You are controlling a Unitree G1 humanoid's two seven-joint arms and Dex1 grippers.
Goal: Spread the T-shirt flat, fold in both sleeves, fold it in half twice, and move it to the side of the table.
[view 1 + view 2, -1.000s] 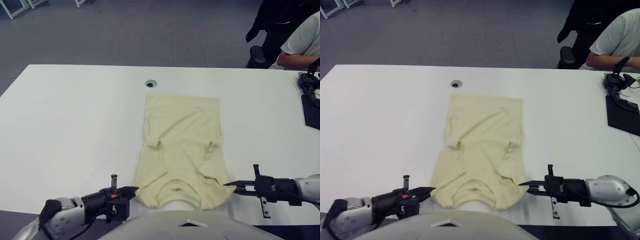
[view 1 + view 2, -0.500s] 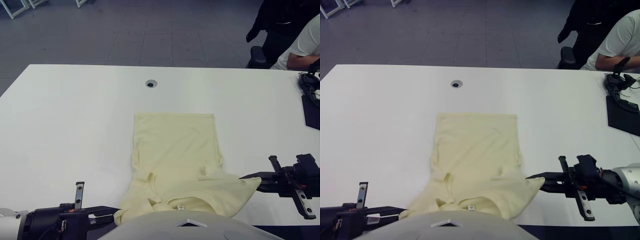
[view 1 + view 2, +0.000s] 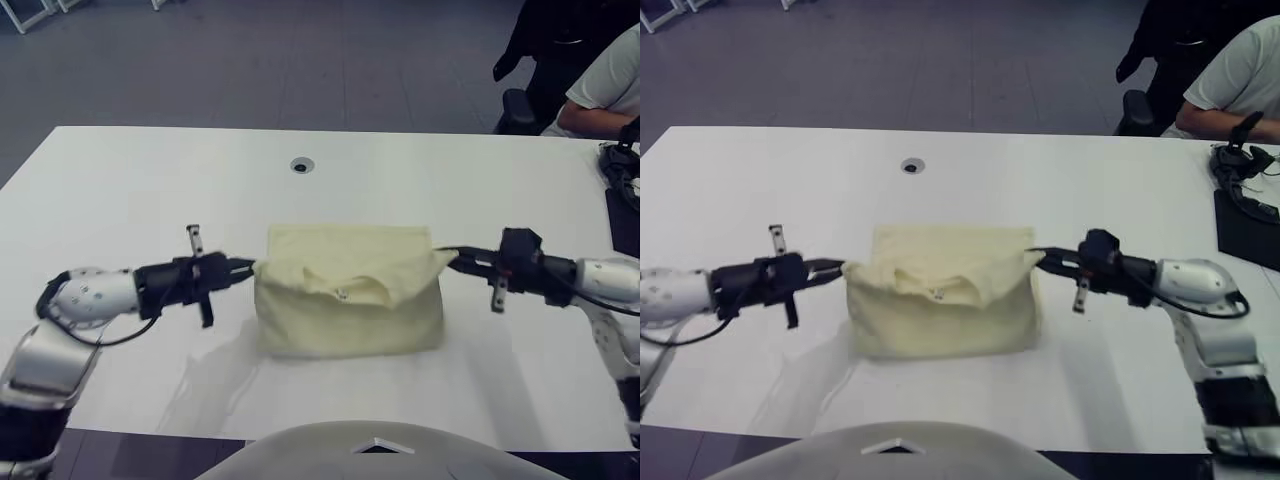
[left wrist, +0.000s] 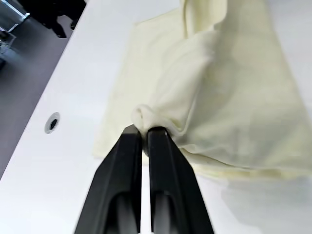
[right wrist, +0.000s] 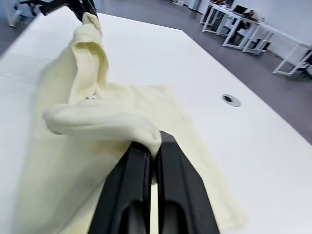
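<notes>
Since a second ago, the collar end has been lifted from the near counter (image 3: 120,200) edge and carried over toward the far hem. Left pincer (image 3: 248,268) and right pincer (image 3: 450,256) each pinch a corner. T-shirt (image 3: 345,315) sits mid-counter, doubled over. First half-fold looks nearly done, not yet laid down.

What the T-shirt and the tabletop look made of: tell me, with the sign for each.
T-shirt: soft matte knit, likely cotton jersey; it drapes and bunches where the left gripper and right gripper pinch it.
Table: smooth white hard top, perhaps laminate; flat and even.
</notes>
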